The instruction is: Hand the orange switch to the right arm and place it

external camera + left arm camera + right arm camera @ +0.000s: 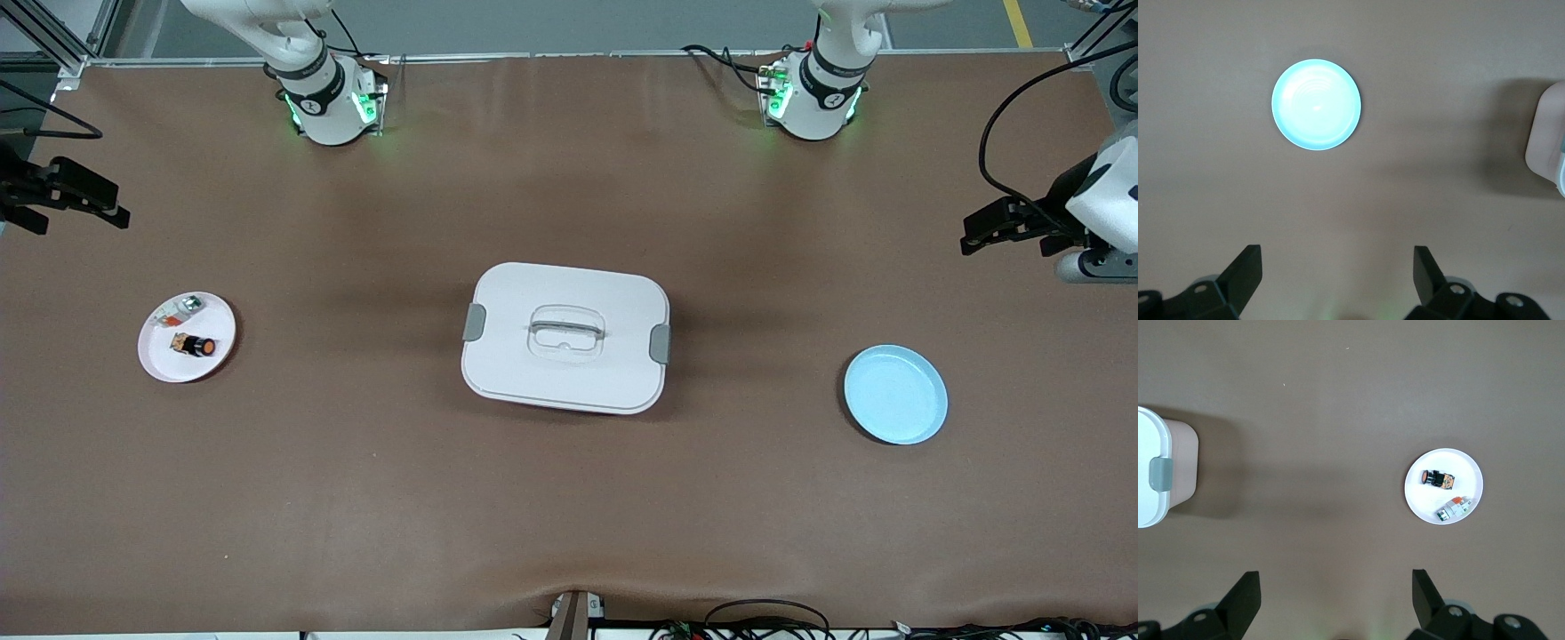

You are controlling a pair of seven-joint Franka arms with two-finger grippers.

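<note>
Both my left end effector and right end effector hang open at the frame edges, orange switch lying on the white plate at mid-left.

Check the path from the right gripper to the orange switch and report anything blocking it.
Nothing visible blocks it. The orange switch lies exposed on the white plate, beside a small silver-white part. The open right gripper hangs over bare table near that plate.
</note>
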